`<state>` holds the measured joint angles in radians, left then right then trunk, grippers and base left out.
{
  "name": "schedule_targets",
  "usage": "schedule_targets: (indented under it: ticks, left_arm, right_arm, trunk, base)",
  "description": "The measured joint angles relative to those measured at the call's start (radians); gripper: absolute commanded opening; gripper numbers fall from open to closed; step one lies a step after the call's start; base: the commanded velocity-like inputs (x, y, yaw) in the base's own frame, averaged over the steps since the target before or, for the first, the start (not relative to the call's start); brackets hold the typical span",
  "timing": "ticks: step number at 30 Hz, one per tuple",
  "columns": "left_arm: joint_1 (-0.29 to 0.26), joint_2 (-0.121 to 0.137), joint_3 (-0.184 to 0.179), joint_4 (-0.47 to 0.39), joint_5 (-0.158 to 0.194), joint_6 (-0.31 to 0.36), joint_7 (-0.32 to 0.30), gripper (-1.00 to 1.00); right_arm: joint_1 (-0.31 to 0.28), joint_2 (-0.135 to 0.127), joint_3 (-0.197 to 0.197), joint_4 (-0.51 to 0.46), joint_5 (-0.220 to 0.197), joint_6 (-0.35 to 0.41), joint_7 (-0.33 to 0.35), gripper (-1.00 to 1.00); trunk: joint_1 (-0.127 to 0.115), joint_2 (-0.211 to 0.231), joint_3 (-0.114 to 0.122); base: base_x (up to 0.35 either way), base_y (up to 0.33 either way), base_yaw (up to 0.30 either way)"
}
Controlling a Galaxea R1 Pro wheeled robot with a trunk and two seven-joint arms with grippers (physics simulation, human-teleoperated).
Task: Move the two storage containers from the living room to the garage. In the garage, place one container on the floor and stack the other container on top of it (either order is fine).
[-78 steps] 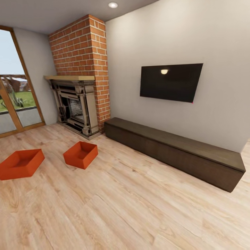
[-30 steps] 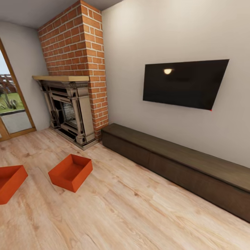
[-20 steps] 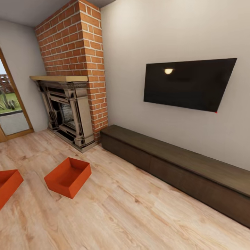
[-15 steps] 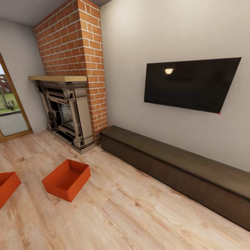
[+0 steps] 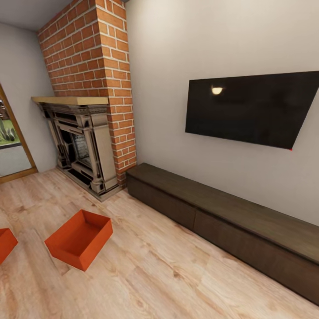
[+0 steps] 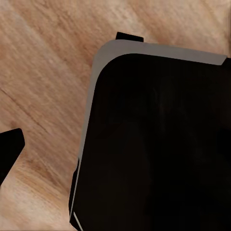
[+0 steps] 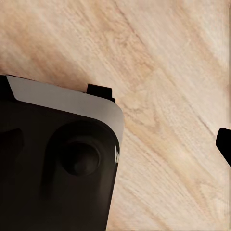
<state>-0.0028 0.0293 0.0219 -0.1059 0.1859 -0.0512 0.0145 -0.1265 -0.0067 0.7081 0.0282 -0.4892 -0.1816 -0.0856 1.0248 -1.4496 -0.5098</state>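
Observation:
Two orange-red storage containers lie open-topped on the light wood plank floor of the living room. One container (image 5: 79, 239) sits low at the left of the head view, in front of the fireplace. Of the other container (image 5: 5, 243) just a corner shows at the left edge. In the left wrist view one dark fingertip (image 6: 8, 150) pokes in above the planks beside the robot's black base (image 6: 154, 139). The right wrist view likewise has one dark fingertip (image 7: 224, 144) at its edge, near the base (image 7: 57, 163). Nothing is held in either view.
A brick chimney with a stone fireplace (image 5: 82, 146) stands in the corner. A long dark low cabinet (image 5: 221, 217) runs along the right wall under a wall-mounted TV (image 5: 252, 108). A wood-framed glass door (image 5: 11, 146) is at far left. Bare planks (image 5: 155, 274) stretch ahead.
The camera has moved forward. The wall, TV and cabinet look larger, and both containers have slid toward the lower left, one nearly out of the picture.

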Motion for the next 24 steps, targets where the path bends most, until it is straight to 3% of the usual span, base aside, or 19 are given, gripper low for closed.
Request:
schedule_targets:
  ticks: [7, 24]
  left_arm:
    - [0.0, 0.0, 0.0, 0.0, 0.0, 0.0, 0.0, 1.0]
    - [0.0, 0.0, 0.001, 0.0, 0.0, 0.0, 0.0, 1.0]
  right_arm:
    - [0.0, 0.0, 0.0, 0.0, 0.0, -0.001, 0.0, 1.0]
    - [0.0, 0.0, 0.0, 0.001, 0.0, -0.001, 0.0, 1.0]
  trunk:
    - [0.0, 0.0, 0.0]
    - [0.0, 0.0, 0.0]
  base:
    - [0.024, 0.0, 0.053]
    - [0.015, 0.0, 0.261]
